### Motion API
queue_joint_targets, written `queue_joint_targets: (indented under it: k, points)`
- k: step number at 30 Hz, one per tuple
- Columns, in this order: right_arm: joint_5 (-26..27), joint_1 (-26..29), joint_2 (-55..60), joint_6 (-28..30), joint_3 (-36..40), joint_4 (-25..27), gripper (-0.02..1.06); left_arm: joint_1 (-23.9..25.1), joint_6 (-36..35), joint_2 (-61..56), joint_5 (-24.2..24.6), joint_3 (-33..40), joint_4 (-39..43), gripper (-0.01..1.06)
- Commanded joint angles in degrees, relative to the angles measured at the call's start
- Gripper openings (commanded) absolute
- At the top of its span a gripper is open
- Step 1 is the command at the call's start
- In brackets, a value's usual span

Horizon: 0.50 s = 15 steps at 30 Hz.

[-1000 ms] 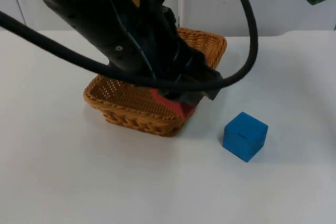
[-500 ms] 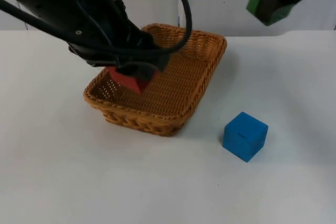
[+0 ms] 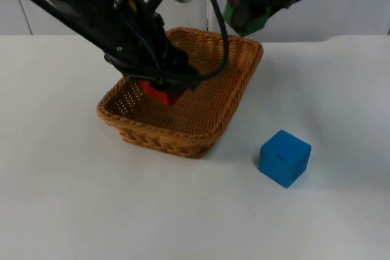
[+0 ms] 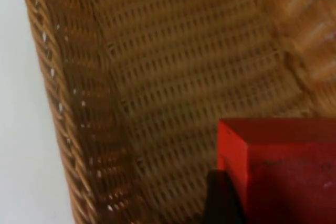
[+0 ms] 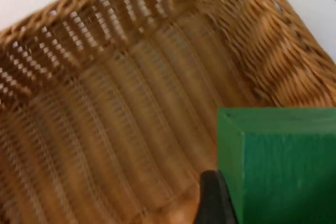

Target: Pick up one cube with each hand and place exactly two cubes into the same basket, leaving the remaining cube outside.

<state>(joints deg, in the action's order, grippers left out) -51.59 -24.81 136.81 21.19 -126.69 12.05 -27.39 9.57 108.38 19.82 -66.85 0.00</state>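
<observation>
Holding the red cube pinched in my left gripper, I have it above the wicker basket, over the left part of its woven floor; my left wrist view shows the red cube above the weave beside the basket's side wall. My right gripper hangs above the basket's far right corner with its jaws clamped on the green cube; my right wrist view shows the green cube over the basket's interior. The blue cube sits on the white table, outside the basket, near its near right corner but apart from it.
</observation>
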Motion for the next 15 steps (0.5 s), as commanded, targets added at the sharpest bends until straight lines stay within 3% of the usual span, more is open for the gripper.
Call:
queue_joint_targets:
  k: [1,9,15]
  points:
    - [-0.1,-0.8,1.7,0.4,-2.9,0.6,0.00,0.7,0.6,1.5,-1.4,-1.1,0.0,0.00]
    - [0.6,-1.2,11.0,0.4,-12.4,2.2,0.00,1.5,2.2,6.6,-9.9,-1.5,1.7,0.00]
    - [2.4,-1.2,13.6,0.4,-12.8,2.6,0.00,1.5,2.2,10.5,-15.3,-1.5,2.6,0.00]
